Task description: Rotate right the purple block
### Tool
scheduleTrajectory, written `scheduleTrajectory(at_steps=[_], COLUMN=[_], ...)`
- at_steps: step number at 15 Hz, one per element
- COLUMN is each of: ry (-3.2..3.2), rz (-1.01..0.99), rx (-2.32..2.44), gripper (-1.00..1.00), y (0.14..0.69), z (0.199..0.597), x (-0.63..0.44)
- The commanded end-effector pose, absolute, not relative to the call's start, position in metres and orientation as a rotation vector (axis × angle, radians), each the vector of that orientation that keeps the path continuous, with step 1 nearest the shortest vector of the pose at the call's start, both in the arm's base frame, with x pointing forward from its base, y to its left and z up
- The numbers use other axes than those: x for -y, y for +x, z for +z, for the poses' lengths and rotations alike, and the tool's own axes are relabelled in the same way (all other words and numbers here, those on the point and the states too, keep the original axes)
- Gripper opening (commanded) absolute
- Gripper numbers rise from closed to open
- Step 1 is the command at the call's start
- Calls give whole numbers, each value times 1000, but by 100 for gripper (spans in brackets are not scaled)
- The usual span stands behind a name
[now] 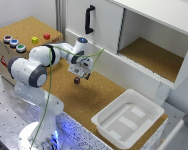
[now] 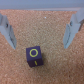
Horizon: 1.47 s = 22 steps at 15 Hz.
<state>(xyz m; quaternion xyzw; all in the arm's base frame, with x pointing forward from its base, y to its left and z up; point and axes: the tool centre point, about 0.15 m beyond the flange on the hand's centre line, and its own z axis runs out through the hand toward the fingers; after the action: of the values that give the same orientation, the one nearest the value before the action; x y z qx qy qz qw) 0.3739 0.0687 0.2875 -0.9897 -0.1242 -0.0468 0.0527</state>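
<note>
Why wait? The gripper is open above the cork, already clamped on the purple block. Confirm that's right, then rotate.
Not clamped. In the wrist view the gripper is open above the cork, but the purple block lies apart from the fingers, ungrasped.

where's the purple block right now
The purple block lies on the cork surface directly below the open gripper, seen in the wrist view between and just beyond the two fingers; in the exterior view it is visible just below the gripper.

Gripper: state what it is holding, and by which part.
Nothing is held. In the wrist view the gripper is open, and the purple block lies on the cork surface, clear of both fingers.
</note>
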Motion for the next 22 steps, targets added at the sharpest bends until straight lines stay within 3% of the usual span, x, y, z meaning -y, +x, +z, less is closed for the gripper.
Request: scheduleTrajectory(at_steps=[1,10,18,19,22], ry=[-3016,-3006,-2984,-2978,-2965], rz=[-198,-283,-245,-245,-267], rx=[426,698,753,739,763], gripper=[100,100,100,-100,-100], y=[348,362,388,391,394], z=[295,246,213,210,207], x=[-90,-95,-105,-105,-110])
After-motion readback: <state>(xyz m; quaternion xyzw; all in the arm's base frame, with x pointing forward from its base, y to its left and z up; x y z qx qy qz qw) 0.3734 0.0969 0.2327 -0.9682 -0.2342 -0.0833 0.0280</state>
